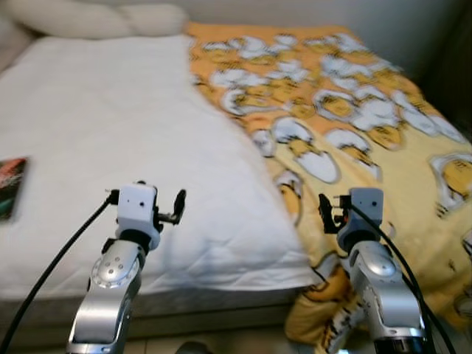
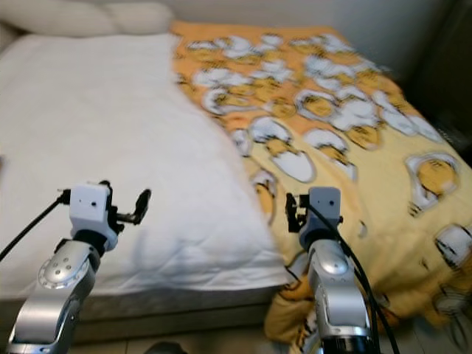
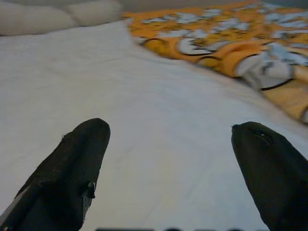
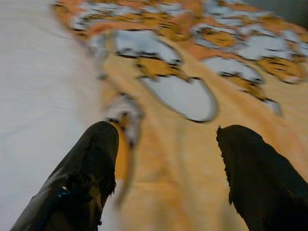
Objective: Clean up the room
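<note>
1. A bed with a white quilted mattress cover [image 1: 110,147] lies before the robot; this bed is the landmark for all that follows.
2. A yellow-orange fleece blanket printed with white-and-yellow egg cartoons [image 1: 354,125] covers the bed's right half and spills over its foot corner toward the floor; its inner edge runs slantwise across the white cover.
3. Pale cream pillows [image 1: 96,18] lie along the head of the bed.
4. A small dark flat thing, perhaps a book or packet [image 1: 11,184], rests on the white cover at the bed's left edge; it is too blurred to name surely.
5. The left gripper [image 3: 163,159] hovers above the white cover near the foot of the bed, fingers spread apart and empty.
6. The right gripper [image 4: 166,168] hangs over the blanket's inner edge near the foot, fingers likewise parted, holding nothing.
7. The step in hand looks like an approach to straighten the blanket.
8. Next, the right gripper probably needs to lower onto the blanket edge and pinch the fabric.
</note>
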Controlling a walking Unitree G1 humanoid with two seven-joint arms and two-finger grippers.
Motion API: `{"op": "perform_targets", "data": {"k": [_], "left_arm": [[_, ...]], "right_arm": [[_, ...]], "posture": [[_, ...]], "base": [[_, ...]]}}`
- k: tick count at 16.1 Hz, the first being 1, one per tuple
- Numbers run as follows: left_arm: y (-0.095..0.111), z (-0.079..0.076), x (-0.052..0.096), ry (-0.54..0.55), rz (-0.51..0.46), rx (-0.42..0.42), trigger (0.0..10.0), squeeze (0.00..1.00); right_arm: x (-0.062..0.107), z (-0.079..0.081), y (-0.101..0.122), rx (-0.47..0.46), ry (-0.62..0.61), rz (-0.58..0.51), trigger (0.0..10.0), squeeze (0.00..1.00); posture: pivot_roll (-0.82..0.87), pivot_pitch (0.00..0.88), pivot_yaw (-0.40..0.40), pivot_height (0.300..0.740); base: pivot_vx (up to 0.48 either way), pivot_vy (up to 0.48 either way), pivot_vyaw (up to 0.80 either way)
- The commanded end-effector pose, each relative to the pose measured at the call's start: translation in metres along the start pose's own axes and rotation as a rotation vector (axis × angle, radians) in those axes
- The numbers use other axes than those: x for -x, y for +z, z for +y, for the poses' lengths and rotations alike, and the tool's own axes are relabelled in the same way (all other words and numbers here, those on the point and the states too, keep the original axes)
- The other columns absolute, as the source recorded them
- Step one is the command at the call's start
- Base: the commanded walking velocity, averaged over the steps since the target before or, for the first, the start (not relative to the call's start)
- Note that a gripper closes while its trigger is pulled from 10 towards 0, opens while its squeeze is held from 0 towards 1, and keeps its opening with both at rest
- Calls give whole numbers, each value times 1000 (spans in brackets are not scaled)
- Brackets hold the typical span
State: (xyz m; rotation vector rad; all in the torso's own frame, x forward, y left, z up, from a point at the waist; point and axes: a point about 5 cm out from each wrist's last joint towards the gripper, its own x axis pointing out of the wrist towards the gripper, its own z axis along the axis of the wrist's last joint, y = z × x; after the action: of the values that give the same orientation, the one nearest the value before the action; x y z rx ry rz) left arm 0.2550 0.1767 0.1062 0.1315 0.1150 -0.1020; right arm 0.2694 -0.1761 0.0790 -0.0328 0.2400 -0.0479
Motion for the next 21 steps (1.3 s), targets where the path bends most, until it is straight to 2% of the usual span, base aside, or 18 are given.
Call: {"op": "perform_targets", "data": {"k": [1, 5, 6, 8, 12, 18, 21], "left_arm": [[-1, -1, 0, 3, 2, -11, 10000, 0], [-1, -1, -1, 18, 4, -3, 10000, 0], [-1, -1, -2, 24, 6, -2, 10000, 0], [-2, 1, -3, 43, 11, 32, 10000, 0], [0, 2, -3, 27, -4, 33, 10000, 0], [1, 2, -4, 19, -6, 39, 10000, 0], [0, 2, -3, 19, -6, 37, 10000, 0]], "right_arm": [[-1, -1, 1, 6, 3, -2, 10000, 0], [-1, -4, 1, 14, -11, 3, 10000, 0], [-2, -8, 0, -12, -42, 9, 10000, 0], [-2, -9, 1, -10, -46, 11, 10000, 0], [-2, -5, 1, -33, -39, 12, 10000, 0], [-2, -6, 0, -34, -47, 14, 10000, 0], [-3, -5, 0, -29, -40, 11, 10000, 0]], "posture": [[152, 0, -10, 740], [146, 0, -10, 740], [145, 0, -10, 740], [145, 0, -11, 740], [147, 0, -13, 740], [147, 0, -10, 740], [148, 0, -10, 740]], "base": [[0, -480, 800], [0, -480, 800], [0, -349, 0], [0, 0, 0], [0, 0, 0], [222, 0, -758], [274, 0, 0]]}}
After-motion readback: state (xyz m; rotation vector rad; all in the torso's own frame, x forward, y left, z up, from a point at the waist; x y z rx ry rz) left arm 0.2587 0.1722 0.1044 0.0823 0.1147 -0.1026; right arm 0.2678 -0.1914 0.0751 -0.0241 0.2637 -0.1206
